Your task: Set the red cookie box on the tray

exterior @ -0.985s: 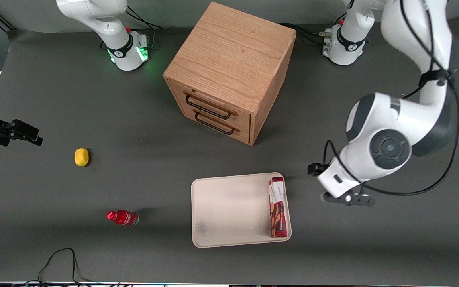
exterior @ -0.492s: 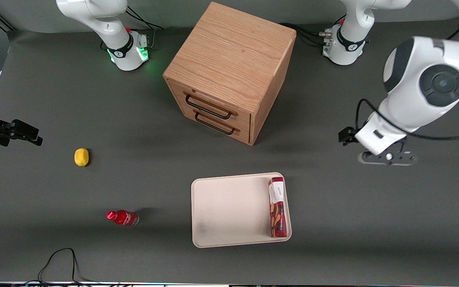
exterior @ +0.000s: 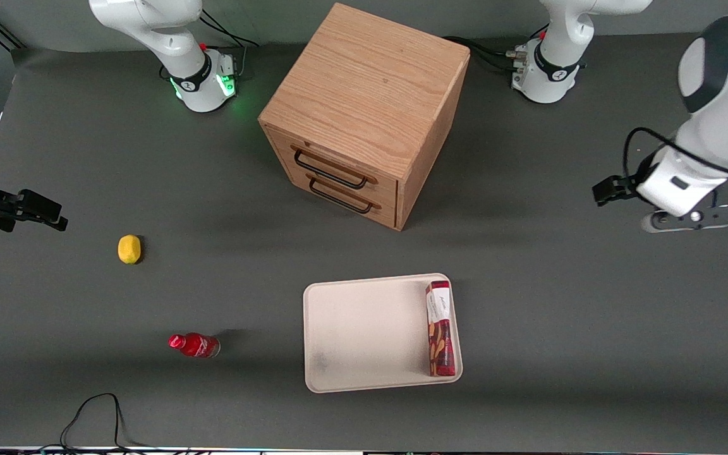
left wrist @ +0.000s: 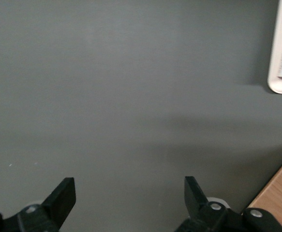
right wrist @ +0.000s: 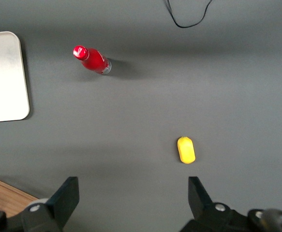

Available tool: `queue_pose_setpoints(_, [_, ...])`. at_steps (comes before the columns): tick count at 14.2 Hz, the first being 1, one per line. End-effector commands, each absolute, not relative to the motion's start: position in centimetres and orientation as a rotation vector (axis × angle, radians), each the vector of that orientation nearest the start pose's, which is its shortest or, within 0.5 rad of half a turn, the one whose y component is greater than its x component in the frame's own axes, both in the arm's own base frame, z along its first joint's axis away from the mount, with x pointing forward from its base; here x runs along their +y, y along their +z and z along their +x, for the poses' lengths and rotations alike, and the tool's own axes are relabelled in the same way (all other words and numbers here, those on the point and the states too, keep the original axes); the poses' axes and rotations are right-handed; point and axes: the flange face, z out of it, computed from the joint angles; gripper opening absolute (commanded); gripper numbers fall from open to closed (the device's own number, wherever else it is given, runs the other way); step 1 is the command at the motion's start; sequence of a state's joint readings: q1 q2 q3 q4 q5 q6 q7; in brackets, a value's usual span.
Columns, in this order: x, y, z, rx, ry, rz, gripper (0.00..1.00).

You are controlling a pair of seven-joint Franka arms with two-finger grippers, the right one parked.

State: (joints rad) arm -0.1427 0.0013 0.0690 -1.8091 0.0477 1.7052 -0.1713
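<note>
Since a second ago the left arm's end effector (exterior: 686, 218) has drawn back from beside the tray (exterior: 351, 328) toward its own end of the table (exterior: 560, 328), farther from the front camera. Its fingers (left wrist: 63, 198) are spread wide, holding nothing. The red cookie box (exterior: 440, 328) lies flat inside the tray along one short rim, so the placement looks complete.

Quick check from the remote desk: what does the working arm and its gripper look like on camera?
The working arm is glossy white with dark grey joint caps and a looping black cable. Its gripper has black, wedge-shaped fingers on a black body with silver screws. It hangs over bare table, toward the working arm's end.
</note>
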Motion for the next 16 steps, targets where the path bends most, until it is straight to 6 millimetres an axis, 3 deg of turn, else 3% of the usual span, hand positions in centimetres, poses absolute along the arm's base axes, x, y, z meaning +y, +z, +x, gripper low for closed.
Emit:
queue_pose_setpoints(1, [1.4,54.5,54.4,-0.076,0.157,-3.081,1.0])
queue_pose_setpoints(2, [3.2,54.9,54.5,-0.082,0.158,-3.085,1.0])
queue_pose_setpoints(4, [4.9,54.8,54.5,-0.118,0.164,-3.087,1.0])
queue_pose_setpoints(11, [1.5,55.4,54.7,-0.057,0.171,-3.092,1.0])
queue_pose_setpoints(16, [1.6,56.5,56.1,-0.063,0.145,-3.091,1.0])
